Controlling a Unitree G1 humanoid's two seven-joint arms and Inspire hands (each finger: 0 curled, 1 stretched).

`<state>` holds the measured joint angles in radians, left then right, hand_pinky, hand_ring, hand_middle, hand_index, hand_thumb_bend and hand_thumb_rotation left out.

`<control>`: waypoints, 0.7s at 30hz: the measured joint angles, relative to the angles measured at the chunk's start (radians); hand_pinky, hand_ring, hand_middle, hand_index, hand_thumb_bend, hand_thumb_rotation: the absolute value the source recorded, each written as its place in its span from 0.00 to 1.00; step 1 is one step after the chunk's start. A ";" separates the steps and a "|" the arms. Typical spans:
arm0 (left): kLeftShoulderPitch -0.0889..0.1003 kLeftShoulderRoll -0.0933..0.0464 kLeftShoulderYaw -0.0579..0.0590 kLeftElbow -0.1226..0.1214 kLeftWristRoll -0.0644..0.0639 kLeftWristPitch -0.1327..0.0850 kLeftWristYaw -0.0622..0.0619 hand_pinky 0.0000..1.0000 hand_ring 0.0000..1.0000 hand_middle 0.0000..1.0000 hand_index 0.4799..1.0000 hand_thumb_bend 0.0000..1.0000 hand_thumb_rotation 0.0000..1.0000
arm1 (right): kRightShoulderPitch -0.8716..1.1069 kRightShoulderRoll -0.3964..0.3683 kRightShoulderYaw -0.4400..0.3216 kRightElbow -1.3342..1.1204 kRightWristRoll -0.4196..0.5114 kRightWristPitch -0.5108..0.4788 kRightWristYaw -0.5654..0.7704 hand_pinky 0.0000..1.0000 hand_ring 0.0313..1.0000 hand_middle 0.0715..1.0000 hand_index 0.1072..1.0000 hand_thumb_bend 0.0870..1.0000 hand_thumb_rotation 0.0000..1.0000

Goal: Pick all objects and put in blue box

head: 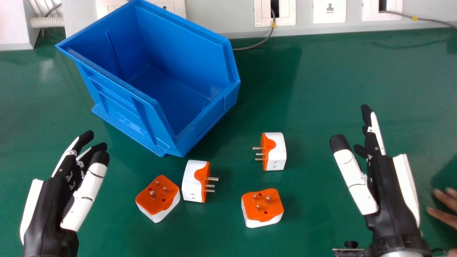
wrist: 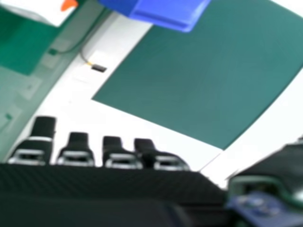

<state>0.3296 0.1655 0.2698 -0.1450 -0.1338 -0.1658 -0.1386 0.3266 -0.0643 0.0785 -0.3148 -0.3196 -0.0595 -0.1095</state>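
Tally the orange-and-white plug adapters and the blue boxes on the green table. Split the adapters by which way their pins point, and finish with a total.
Adapters with pins pointing up: 2
Adapters with pins pointing sideways: 2
Blue box: 1
Total: 5

- Box [head: 121, 107] on the table [head: 339, 89], rear left
- First adapter [head: 159, 196] before the box — second adapter [head: 192, 182] just right
- Third adapter [head: 263, 210] farther right — fourth adapter [head: 277, 151] behind it
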 measured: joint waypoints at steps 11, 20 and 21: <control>-0.004 0.000 0.009 0.004 -0.035 -0.007 -0.023 0.91 0.95 0.95 0.97 0.42 0.98 | -0.033 -0.044 0.009 0.009 0.037 0.000 0.092 0.93 1.00 1.00 0.99 0.40 1.00; -0.004 0.001 0.016 0.004 -0.065 -0.007 -0.048 0.94 0.98 0.99 1.00 0.43 1.00 | -0.088 -0.075 0.008 0.039 0.052 0.007 0.150 0.95 1.00 1.00 1.00 0.42 1.00; -0.004 0.001 0.017 0.004 -0.066 -0.007 -0.051 0.95 0.98 0.99 1.00 0.43 1.00 | -0.097 -0.078 0.008 0.045 0.052 0.007 0.155 0.95 1.00 1.00 1.00 0.42 1.00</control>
<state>0.3256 0.1664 0.2869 -0.1407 -0.1995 -0.1729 -0.1899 0.2297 -0.1425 0.0861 -0.2701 -0.2673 -0.0523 0.0458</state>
